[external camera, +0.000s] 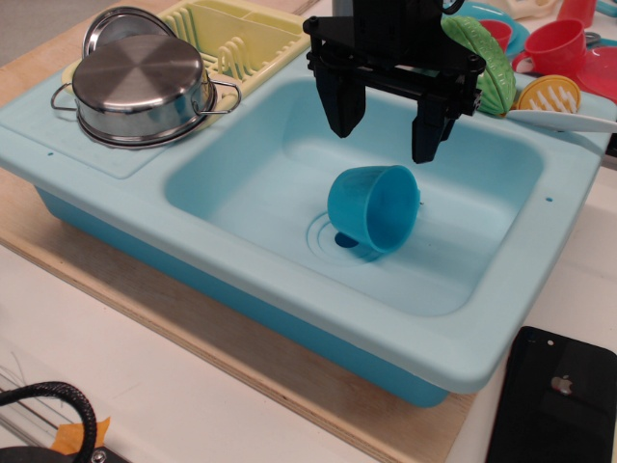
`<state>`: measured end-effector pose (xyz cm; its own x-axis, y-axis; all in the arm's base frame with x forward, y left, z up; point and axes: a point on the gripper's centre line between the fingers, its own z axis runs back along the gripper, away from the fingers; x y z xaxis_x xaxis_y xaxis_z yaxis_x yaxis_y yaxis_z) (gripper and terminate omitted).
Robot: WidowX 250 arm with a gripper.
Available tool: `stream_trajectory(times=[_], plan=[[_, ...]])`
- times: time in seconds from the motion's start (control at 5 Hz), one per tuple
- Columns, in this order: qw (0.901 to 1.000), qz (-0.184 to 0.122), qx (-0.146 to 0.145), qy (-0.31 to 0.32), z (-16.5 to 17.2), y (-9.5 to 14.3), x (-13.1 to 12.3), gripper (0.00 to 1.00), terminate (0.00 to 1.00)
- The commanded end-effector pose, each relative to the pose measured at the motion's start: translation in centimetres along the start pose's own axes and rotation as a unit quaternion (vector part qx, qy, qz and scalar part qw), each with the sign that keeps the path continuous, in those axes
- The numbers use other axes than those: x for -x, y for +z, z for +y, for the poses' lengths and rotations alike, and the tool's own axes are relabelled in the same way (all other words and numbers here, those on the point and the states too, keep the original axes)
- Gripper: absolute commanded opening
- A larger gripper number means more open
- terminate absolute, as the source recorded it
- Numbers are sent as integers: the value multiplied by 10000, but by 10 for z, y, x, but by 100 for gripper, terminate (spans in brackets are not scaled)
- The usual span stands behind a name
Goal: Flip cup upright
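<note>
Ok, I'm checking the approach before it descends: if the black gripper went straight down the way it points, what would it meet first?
Probably the small medium-blue plastic cup, lying tilted in the light-blue sink basin. The open black gripper hangs above it, though depth is unclear from one view.

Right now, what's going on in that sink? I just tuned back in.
One black gripper hangs open above the light-blue sink, holding nothing. Just below it the blue cup lies tipped in the basin by the drain, its mouth facing toward the right, so it isn't upright yet. A steel pot sits on the left counter beside a yellow dish rack.
</note>
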<state>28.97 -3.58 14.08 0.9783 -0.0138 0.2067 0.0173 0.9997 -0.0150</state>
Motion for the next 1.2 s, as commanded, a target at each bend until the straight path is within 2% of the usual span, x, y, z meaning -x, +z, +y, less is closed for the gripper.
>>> stream_trajectory(times=[0.0,0.2,0.4,0.6,0.8,1.0], plan=[[10000,0,0,0,0,0,0,100,0],[9942,706,-655,479,-2,-2,0,100,0],[9861,1087,-1006,750,-5,-11,-2,100,0],[9845,1164,-1104,713,-3,-21,-7,100,0],[9867,1012,-1039,732,2,-31,-3,100,0],[9877,999,-983,698,8,-39,-5,100,0]])
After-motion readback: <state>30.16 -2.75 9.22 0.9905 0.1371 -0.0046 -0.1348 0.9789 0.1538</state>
